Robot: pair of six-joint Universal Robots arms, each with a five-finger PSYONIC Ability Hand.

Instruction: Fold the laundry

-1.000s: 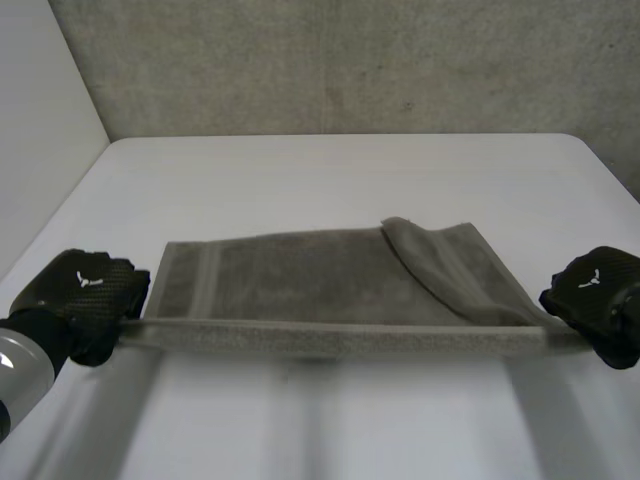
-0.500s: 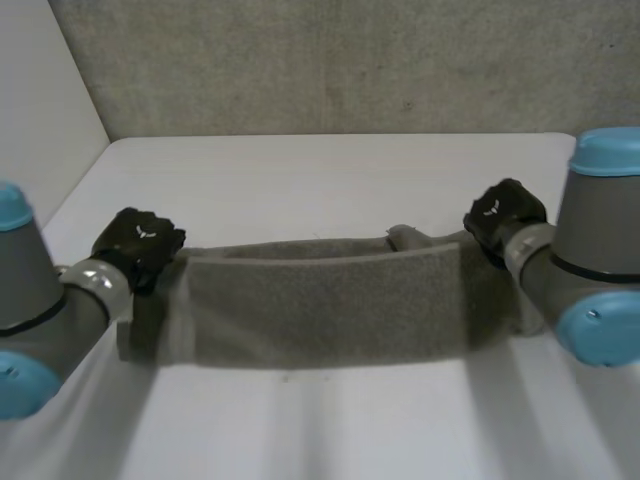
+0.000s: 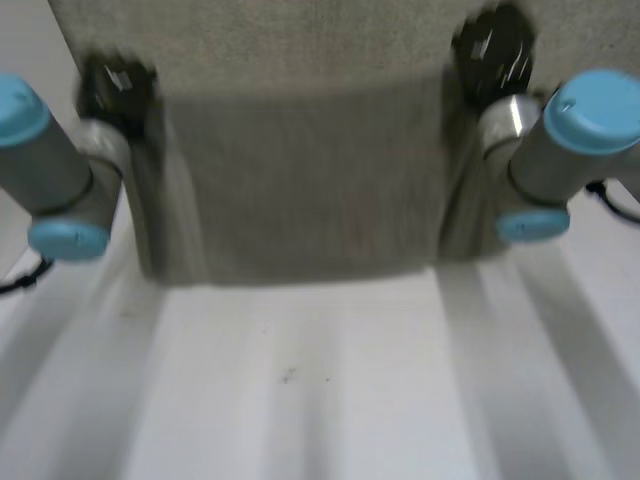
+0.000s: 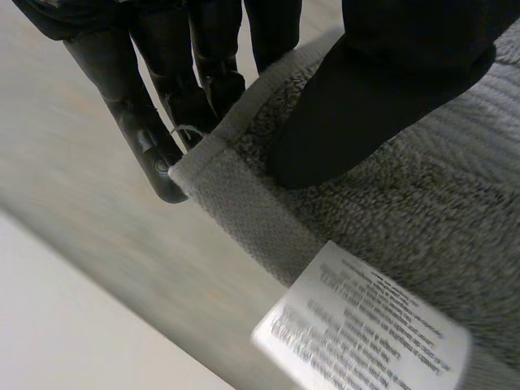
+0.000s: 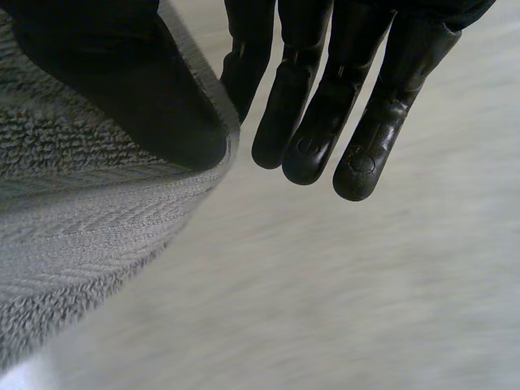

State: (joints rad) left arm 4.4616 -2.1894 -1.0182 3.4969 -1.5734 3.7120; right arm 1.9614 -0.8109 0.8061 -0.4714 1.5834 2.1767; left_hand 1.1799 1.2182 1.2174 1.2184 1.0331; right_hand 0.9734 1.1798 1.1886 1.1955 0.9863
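Grey towel spread between hands. Left hand pinches 10 o'clock corner, right hand pinches 2 o'clock corner. White label beside left thumb.

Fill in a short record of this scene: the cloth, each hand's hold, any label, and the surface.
Cloth: grey towel, held up and spread between both hands
Left hand: pinches one upper corner between thumb and fingers
Right hand: pinches the other upper corner, thumb against fingers
Label: white care label by the hem, near the left hand's corner
Surface: white table below
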